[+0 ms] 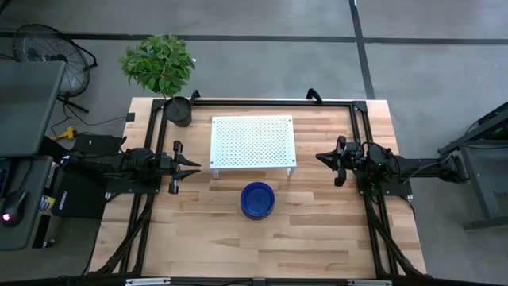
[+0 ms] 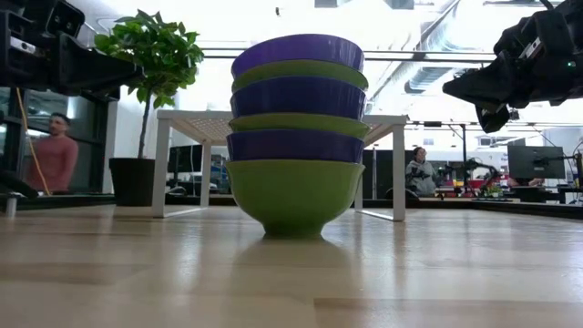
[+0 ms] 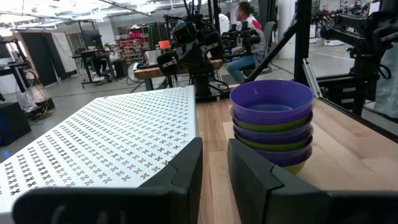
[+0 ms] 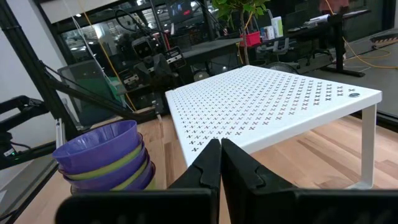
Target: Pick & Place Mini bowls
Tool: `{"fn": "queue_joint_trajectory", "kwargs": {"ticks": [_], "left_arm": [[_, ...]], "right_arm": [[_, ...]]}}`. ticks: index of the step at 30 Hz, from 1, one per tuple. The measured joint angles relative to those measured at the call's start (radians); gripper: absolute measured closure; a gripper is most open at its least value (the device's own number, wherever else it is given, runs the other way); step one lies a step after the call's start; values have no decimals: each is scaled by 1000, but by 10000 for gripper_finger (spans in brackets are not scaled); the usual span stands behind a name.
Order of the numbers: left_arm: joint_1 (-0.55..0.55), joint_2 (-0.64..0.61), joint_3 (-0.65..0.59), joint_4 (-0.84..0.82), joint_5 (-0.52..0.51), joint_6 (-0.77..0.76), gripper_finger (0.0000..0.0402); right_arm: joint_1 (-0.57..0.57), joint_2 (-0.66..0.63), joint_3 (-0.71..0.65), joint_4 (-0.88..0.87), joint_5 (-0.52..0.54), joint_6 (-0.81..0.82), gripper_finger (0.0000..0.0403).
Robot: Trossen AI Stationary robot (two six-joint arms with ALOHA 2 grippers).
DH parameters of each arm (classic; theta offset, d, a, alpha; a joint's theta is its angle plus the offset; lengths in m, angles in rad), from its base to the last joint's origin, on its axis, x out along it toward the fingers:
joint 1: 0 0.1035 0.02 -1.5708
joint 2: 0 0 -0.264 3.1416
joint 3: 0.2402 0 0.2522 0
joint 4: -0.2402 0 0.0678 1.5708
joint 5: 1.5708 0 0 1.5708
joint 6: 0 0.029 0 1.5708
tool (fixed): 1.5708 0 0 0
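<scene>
Mini bowls stacked purple-and-green, on table just before white perforated rack. Left gripper slightly parted, right gripper closed, both empty, flanking rack.

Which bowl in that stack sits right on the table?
The green bowl at the bottom; the purple and green bowls above it only nest inside one another.

A single upright stack of mini bowls stands on the wooden tabletop, nested one inside another. The bowls alternate purple-blue and lime green, with a green bowl at the bottom and a purple one on top, opening upward. The stack sits just in front of a white perforated shelf.
</scene>
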Motion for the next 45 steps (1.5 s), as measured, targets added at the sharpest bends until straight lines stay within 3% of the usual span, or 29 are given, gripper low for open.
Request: {"fn": "queue_joint_trajectory", "kwargs": {"ticks": [30, 35, 39, 45], "left_arm": [[0, 0, 0, 0, 0, 0, 330], [0, 0, 0, 0, 0, 0, 330], [0, 0, 0, 0, 0, 0, 330], [0, 0, 0, 0, 0, 0, 330]], "right_arm": [[0, 0, 0, 0, 0, 1, 402], [2, 2, 3, -3, -45, 123, 402], [2, 24, 51, -55, -95, 153, 402], [2, 133, 229, -298, -96, 87, 402]]}}
